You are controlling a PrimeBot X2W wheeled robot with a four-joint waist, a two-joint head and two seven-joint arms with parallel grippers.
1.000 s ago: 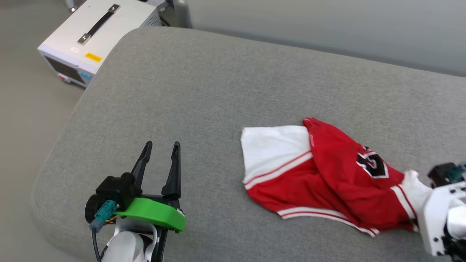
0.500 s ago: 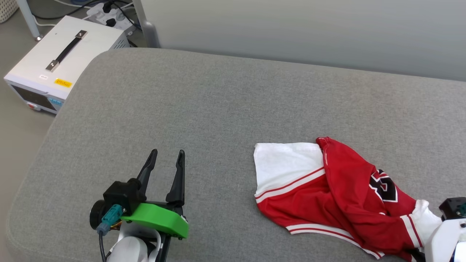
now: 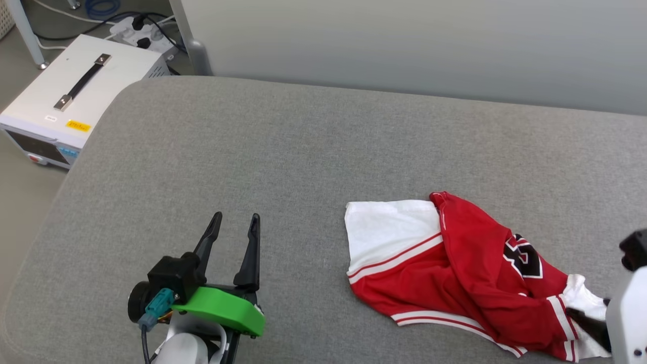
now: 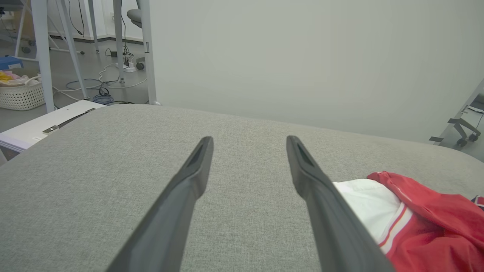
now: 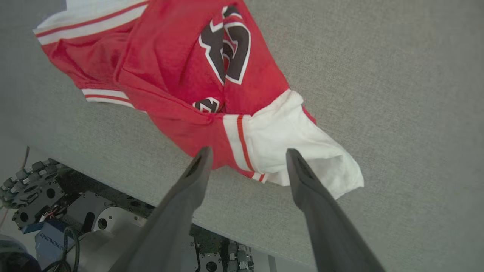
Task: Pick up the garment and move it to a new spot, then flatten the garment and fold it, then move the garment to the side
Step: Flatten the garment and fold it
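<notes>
shirt point(image 3: 455, 263): red with white sleeves, lying in a crumpled heap on the right part of the bench point(image 3: 303, 151), close to the front edge, folded over itself with the black lettering point(image 5: 227, 45) creased down the middle

left claw point(image 3: 236, 216): wide open, nothing in it, hovering over bare bench well off to the shirt's left

right claw point(image 5: 248, 151): fingers spread wide, nothing pinched between them by the look of it, tips right above the near white sleeve point(image 5: 287, 128) at the shirt's right end

weight: guessing super light, no strain for one claw

stiffness: basically none, soft jersey cloth, bound to sag and drape from wherever pinched, no chance of holding a shape in the air

slip: probably grippy enough against the fingers, but likely to drag and bunch on the fuzzy bench cover, so better lifted clear than slid

fragile: nope, nothing to break, worst case a stretched seam

where to grab: would skip the middle of the heap and go for two spread points, e.g. the near white sleeve just past its striped cuff point(image 5: 238, 139) and the far white sleeve point(image 3: 389, 227) on the left end, to let the body hang open

watch out: easy to catch two layers at once in that fold under the lettering; hard to tell hem from collar from here
</notes>
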